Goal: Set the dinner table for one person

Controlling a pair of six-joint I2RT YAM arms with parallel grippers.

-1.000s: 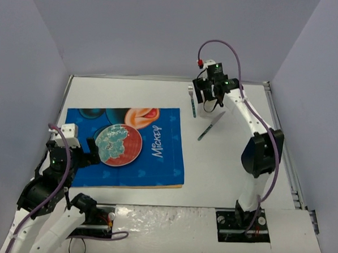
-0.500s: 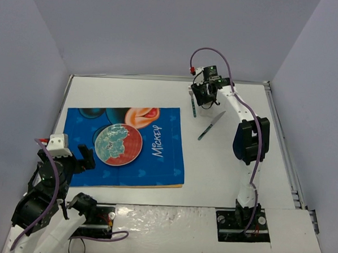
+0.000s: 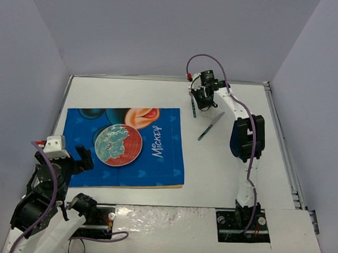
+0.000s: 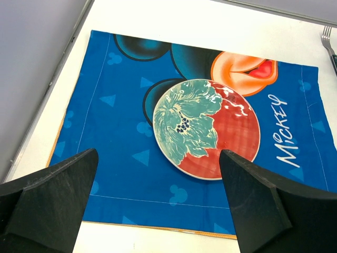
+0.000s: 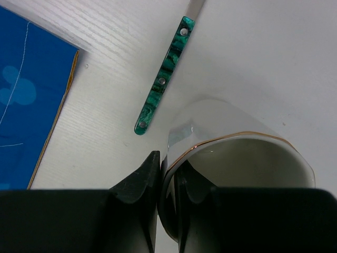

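White worktop (image 3: 212, 163): we're pinching the cup (image 5: 237, 121) rim in the narrow right fingers (image 5: 147, 171). We're advising a straight lift, clearing the fork (image 5: 163, 79). Left fingers (image 4: 58, 190) hanging wide.

Left end effector (image 4: 158, 158) wide, right one (image 5: 164, 163) pinched

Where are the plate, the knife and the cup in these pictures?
plate (image 4: 206, 129), left wrist view, centre of its painted face.
knife (image 3: 210, 126), top external view, middle of its length.
cup (image 5: 231, 118), right wrist view, outer white wall.
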